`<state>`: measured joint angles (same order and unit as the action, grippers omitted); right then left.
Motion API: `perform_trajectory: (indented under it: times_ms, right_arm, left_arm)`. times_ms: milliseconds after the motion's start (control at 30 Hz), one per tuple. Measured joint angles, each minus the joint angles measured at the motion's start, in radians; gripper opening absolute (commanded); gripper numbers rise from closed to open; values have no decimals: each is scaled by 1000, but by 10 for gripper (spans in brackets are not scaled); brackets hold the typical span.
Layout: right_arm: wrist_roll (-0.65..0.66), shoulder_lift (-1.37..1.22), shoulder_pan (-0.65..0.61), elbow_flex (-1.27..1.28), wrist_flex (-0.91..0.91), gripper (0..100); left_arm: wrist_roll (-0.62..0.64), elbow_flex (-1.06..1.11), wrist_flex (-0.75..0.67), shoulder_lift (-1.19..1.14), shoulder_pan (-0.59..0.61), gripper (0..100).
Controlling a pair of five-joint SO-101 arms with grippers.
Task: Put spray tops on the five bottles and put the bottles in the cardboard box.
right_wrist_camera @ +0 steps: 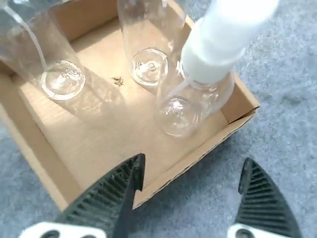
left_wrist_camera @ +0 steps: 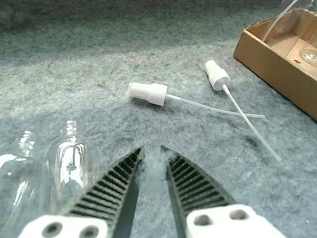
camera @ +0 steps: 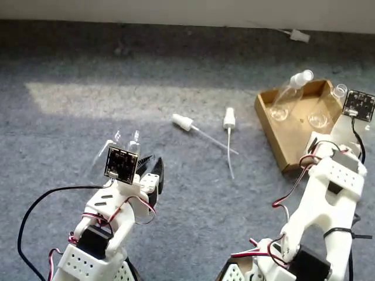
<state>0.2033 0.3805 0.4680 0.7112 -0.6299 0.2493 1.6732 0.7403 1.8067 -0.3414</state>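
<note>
Left jaws hovering low over grey worktop (left_wrist_camera: 99,44), barely parted, gripping nothing. Uncapped bottle (left_wrist_camera: 72,161) lying just beside them, second uncapped bottle (left_wrist_camera: 20,173) alongside. Loose spray top (left_wrist_camera: 147,93) lying farther out, another spray top (left_wrist_camera: 218,77) nearer cardboard box (left_wrist_camera: 267,57), tubes crossing. Right jaws hanging over box edge, spread wide, empty. Three bottles (right_wrist_camera: 148,64) standing inside, nearest bottle (right_wrist_camera: 190,106) wearing white top (right_wrist_camera: 223,34).

cardboard box (camera: 273,136): bottles (camera: 289,95) inside | two spray tops (camera: 183,122): on carpet (camera: 88,76)
</note>
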Motion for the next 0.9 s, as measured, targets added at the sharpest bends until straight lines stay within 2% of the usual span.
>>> perform_trajectory:
  times_ms: [300, 533, 633, 767, 900]
  right_arm:
    - [0, 0, -48, -247, -356, 270]
    - [0, 0, -155, -381, -582, 270]
    - [0, 0, -236, -385, -674, 270]
    - [2, 11, -350, -385, -750, 270]
    - [2, 97, -468, -385, -764, 270]
  left_arm:
    - [0, 0, 0, 0, 3, 5]
    - [-6, 0, -5, 0, 98, 5]
    - [-72, -25, 0, 0, 149, 5]
    - [-198, -117, 118, 0, 252, 5]
    - [-245, -210, 318, 0, 348, 5]
